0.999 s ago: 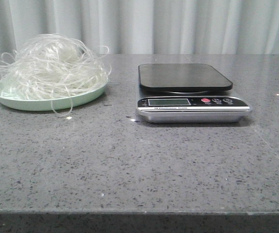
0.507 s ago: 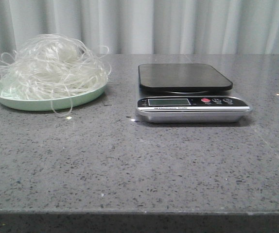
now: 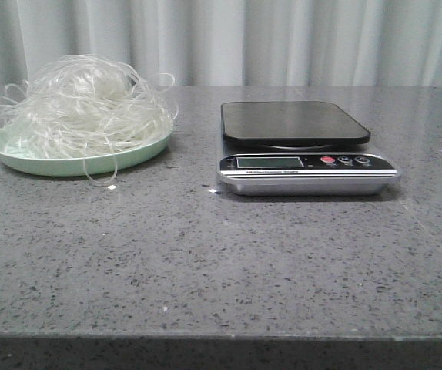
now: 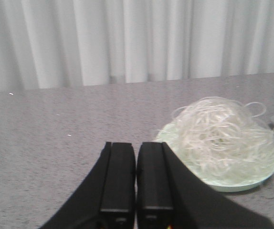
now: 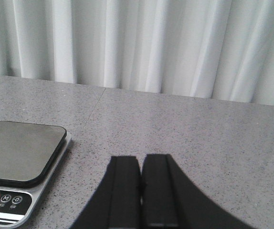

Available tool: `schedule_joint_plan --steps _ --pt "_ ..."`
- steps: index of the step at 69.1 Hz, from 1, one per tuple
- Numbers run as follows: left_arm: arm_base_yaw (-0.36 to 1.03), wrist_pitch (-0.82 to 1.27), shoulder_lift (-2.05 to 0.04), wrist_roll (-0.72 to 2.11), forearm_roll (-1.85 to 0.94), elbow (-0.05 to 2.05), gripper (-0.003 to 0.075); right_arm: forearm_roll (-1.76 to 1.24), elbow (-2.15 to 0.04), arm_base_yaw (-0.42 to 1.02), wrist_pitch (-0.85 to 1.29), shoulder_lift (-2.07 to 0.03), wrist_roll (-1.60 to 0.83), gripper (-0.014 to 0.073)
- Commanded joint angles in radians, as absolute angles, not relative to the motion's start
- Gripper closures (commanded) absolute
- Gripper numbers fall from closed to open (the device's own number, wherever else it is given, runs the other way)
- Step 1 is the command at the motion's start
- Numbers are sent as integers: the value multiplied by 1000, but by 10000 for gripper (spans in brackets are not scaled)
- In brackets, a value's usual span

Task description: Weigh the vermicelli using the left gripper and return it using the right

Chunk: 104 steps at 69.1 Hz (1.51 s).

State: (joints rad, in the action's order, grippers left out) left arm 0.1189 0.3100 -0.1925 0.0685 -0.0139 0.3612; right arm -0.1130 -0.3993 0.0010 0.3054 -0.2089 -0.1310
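- The vermicelli (image 3: pixel 82 108) is seen as a loose heap of thin, glassy, whitish strands, piled on a shallow, round, pale green plate (image 3: pixel 140 153) at the far left of the table (image 3: pixel 221 262).
- A few strands are draped over the plate's near rim onto the table.
- The table is shown as a grey, speckled, stone-like slab, smooth and faintly glossy.
- A scale (image 3: pixel 306 171) is placed to the right of the plate, apart from it: a silver body, a dark rounded-rectangle platform, a small display and round buttons, one of them red.
- Pale pleated curtains (image 3: pixel 282 38) are hung behind the table.
- The left gripper (image 4: pixel 136 179) is held above the table near the plate, its flat black fingers pressed together on nothing.
- The right gripper (image 5: pixel 141 191) is likewise closed and empty, just right of the scale.
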Motion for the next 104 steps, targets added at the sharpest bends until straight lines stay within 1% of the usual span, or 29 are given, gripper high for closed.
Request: schedule_joint_plan --steps 1,12,32,35,104 --pt "92 213 -176 86 -9 363 583 -105 -424 3 232 -219 -138 442" --pt "53 118 -87 86 -9 251 583 -105 -424 3 232 -219 -138 442" --pt "51 -51 15 86 -9 -11 583 -105 -424 3 232 -219 -138 442" --pt "49 0 24 86 -14 -10 583 -105 -424 3 232 -219 -138 442" --pt "49 0 26 86 -14 -10 583 -105 -424 3 232 -219 -138 442"
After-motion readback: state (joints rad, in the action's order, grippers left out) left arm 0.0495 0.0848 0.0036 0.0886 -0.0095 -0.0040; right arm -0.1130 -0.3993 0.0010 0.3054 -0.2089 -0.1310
